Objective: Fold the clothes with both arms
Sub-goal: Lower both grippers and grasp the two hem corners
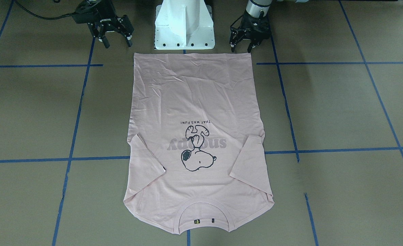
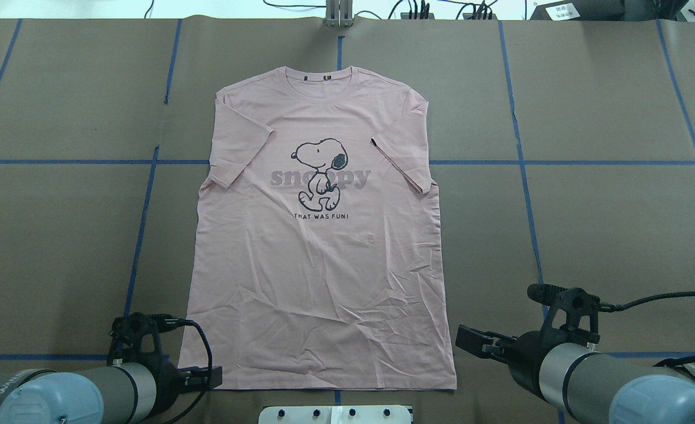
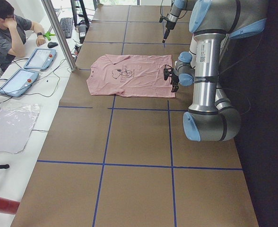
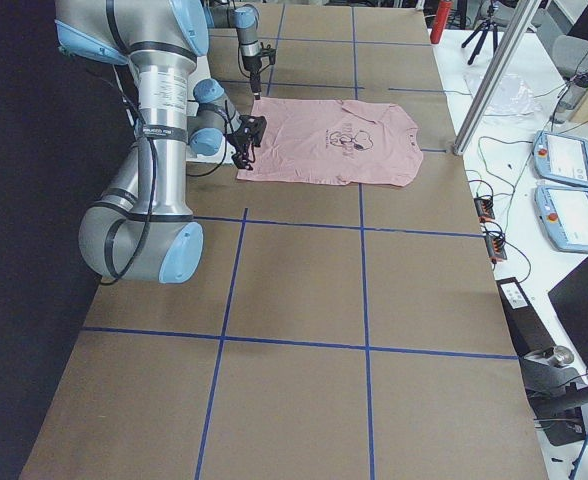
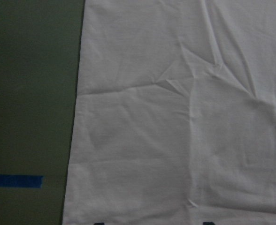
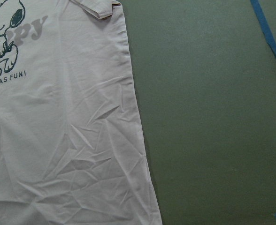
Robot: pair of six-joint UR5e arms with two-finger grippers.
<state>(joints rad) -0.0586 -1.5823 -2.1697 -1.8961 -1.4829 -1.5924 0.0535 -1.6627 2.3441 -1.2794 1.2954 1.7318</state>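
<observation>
T-shirt (image 2: 324, 247): pale pink, print up, flat on counter (image 2: 606, 224), sleeves folded inward, hem toward robot. Left pincer (image 1: 241, 46): released, at hem corner. Right pincer (image 1: 117, 40): released, beside opposite corner, clear of cloth.

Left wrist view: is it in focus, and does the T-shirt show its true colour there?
Left wrist view: soft and dim, the T-shirt looks almost white, the table dark green. Right wrist view: sharper, creases and lettering readable. Overhead view: even light, T-shirt clearly pink.
</observation>
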